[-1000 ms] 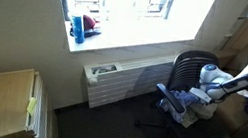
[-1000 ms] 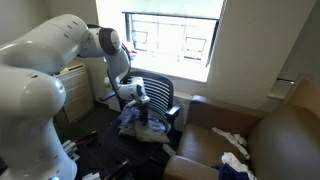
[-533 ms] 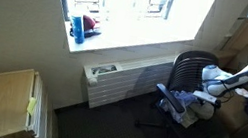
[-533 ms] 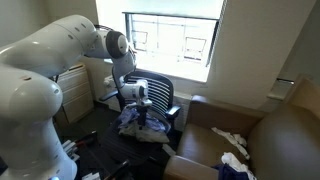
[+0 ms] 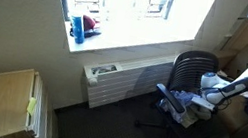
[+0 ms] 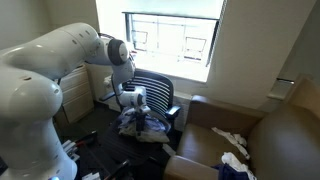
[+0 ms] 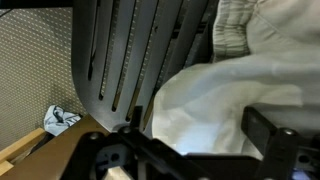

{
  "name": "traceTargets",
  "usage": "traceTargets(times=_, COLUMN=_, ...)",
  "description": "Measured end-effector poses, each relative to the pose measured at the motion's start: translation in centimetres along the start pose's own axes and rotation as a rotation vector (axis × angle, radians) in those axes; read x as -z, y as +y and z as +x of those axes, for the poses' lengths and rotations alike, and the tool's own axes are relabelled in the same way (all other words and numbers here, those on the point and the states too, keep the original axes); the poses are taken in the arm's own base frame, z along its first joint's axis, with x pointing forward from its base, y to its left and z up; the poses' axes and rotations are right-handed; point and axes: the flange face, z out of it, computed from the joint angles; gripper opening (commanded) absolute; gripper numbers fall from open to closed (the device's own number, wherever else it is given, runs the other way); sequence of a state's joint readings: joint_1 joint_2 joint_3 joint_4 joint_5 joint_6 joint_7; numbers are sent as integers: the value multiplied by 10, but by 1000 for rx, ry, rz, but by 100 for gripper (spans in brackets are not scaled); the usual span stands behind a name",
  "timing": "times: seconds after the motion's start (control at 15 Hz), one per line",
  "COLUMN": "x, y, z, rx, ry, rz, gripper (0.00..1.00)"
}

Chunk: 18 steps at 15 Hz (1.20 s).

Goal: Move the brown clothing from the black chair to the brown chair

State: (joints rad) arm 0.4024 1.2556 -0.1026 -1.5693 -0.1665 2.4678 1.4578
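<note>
gripper [image 6: 139, 108] just over black chair [image 6: 163, 95] seat | fingers [image 7: 285, 140] apart, nothing clamped | clothing [image 7: 225, 95] heaped on that seat, straight ahead between them (backrest [image 7: 125, 60] just beyond) | brown chair [image 6: 270, 135] beside black chair | next: probably lower, close

Pale clothing [image 7: 235, 100] beside black chair [image 7: 128, 50] back

We can read no text, label, brand or number in any of the views. In an exterior view the blue container [image 5: 78, 24] on the windowsill [image 5: 129, 38] is too small and blurred for us to make out any print.
</note>
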Motion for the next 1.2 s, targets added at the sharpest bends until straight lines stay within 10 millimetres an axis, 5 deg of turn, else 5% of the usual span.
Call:
traceTargets(times=0.13, x=-1, y=-1, z=0, rx=1, ry=2, rz=2, gripper=74)
traceTargets(times=0.8, x=0, y=-4, z=-2, rx=-1, ry=14, rz=5, gripper=4)
traceTargets(times=1.2, x=3, y=-5, z=4, rx=-21, ry=26, rz=15, gripper=0)
